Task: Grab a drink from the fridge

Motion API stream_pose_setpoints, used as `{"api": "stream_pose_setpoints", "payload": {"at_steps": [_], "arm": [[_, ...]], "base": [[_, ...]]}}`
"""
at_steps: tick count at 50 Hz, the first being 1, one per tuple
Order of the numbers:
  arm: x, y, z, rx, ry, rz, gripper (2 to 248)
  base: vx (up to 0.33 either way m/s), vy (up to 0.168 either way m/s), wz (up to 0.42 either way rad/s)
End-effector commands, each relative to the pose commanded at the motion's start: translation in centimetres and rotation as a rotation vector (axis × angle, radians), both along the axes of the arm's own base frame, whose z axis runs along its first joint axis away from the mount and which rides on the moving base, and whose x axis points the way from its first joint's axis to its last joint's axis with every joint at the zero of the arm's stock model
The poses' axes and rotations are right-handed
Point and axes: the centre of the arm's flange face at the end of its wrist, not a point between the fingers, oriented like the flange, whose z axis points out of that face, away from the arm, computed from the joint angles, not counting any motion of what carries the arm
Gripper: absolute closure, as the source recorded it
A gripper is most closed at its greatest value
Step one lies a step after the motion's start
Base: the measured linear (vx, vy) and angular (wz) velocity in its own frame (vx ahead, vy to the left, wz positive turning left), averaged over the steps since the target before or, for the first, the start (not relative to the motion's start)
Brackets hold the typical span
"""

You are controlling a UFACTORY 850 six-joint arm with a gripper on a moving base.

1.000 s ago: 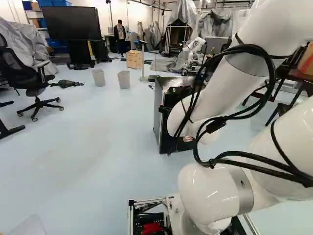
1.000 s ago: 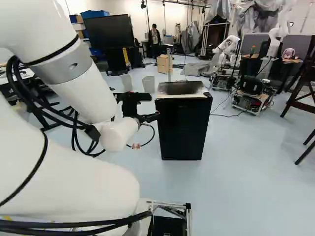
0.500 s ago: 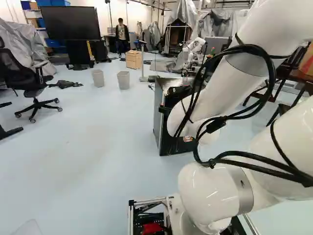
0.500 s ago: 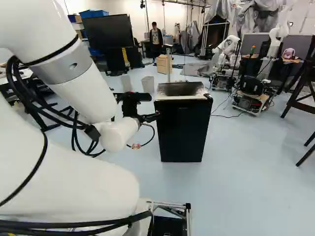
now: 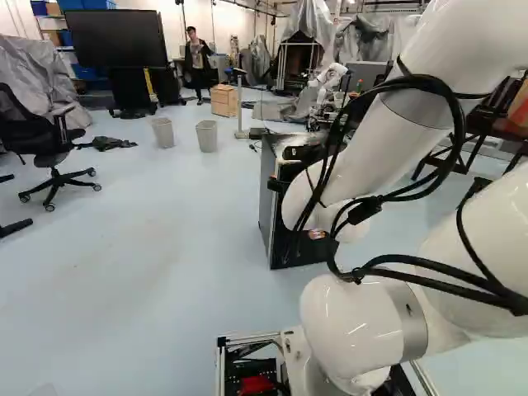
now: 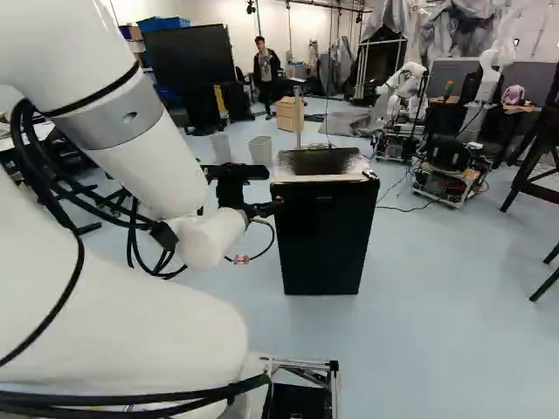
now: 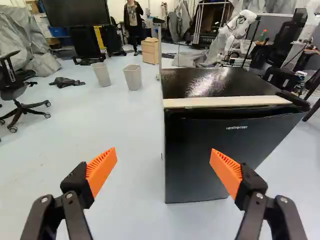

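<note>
Standing wide apart, your hand's [image 6: 236,202] ribbed orange pads [image 7: 101,170] face each other; ahead and off to your right sits the boxy black fridge [image 7: 215,150], door closed, its glossy top edged by a pale strip; beyond it, leftward, you have two tapered grey bins [image 7: 133,77], a light wooden cabinet [image 7: 150,51], then a flat black screen [image 7: 75,12].

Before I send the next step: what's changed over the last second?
The base has moved, driving ahead toward the fridge, which now looks nearer. No grip or release shows; the tool is open, nothing between its fingers. Unchanged: the arm's pose against its lowest joint, the fridge's place on the floor, its door shut.
</note>
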Motion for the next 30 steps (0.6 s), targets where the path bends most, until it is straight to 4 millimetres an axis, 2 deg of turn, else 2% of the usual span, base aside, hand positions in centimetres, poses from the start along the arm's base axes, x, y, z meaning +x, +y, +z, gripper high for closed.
{"api": "stream_pose_setpoints", "payload": {"at_steps": [14,30], "arm": [[0.0,0.0,0.0,0.0,0.0,0.0,3],[0.0,0.14,0.0,0.0,0.0,0.005,3]], "base": [[0.079,0.002,-0.009],[0.003,0.0,0.0]]}}
